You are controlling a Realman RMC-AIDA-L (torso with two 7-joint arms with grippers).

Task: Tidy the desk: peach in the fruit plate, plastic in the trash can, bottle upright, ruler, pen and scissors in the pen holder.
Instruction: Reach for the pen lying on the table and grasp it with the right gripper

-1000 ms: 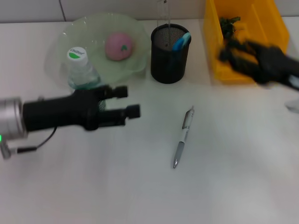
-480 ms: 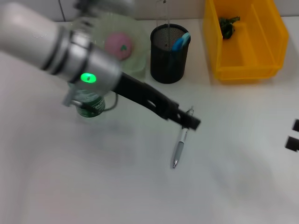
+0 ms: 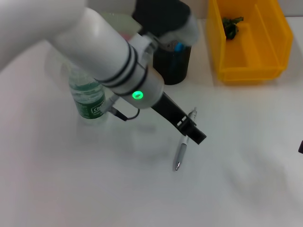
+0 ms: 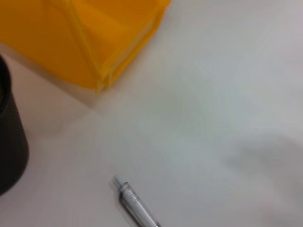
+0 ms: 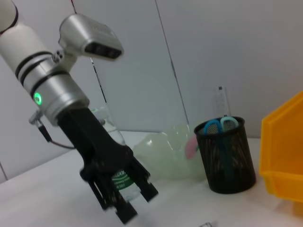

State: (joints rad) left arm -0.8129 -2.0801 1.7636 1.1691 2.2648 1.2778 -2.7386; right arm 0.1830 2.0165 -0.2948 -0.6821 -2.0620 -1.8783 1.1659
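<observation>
- the left gripper [image 3: 191, 131] is hanging just above the upper part of the pen [image 3: 183, 143], angled down toward it; judging from this, the arm is lining up for a pick, since the pen is the one item not yet put away.
- in the right wrist view the fingers [image 5: 146, 189] of the left gripper are standing apart with a wide gap and nothing between them, so the pen is not being gripped yet.
- the pen is lying flat on the white desk [image 3: 236, 179], in open space, well apart from the pen holder [image 3: 171, 64] it is meant for.
- the pen holder, a black mesh cup, is holding the scissors [image 5: 220, 126] with their blue handles up and a clear ruler [image 5: 220, 101] standing behind them.
- the yellow bin [image 3: 251, 42], apparently serving as the trash can, is holding a dark crumpled scrap [image 3: 232, 26] in its far corner.
- the green fruit plate [image 5: 165, 153] is showing a pink peach [image 5: 191, 146] at its edge, partly hidden by the holder.
- the bottle [image 3: 90, 97] is standing upright beside the plate, behind the left arm.
- the right gripper [image 3: 301, 147] is only peeking in at the desk's right edge, idle; i cannot tell how its fingers are set.
</observation>
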